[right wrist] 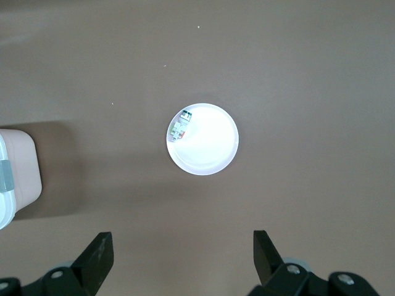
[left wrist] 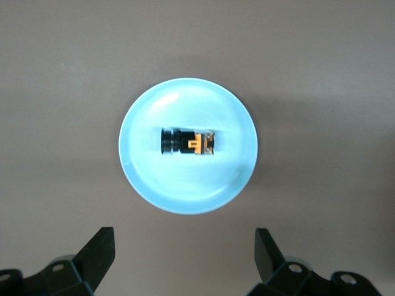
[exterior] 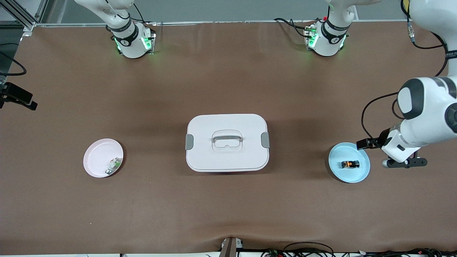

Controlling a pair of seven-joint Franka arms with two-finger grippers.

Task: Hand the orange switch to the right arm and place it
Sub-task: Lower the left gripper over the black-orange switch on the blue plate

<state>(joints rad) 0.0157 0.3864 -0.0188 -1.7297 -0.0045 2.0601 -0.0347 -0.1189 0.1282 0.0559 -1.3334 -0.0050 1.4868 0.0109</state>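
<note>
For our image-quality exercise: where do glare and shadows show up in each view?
Right wrist view: the pink plate is washed out to near white, hiding its colour. Left wrist view: soft glare streaks on the blue plate, while the orange switch stays readable. Front view: the white lidded box casts soft shadows on the brown table.

Two plates, one pink and one blue; one white lidded box; two small parts, the orange switch and a white-and-green part.
</note>
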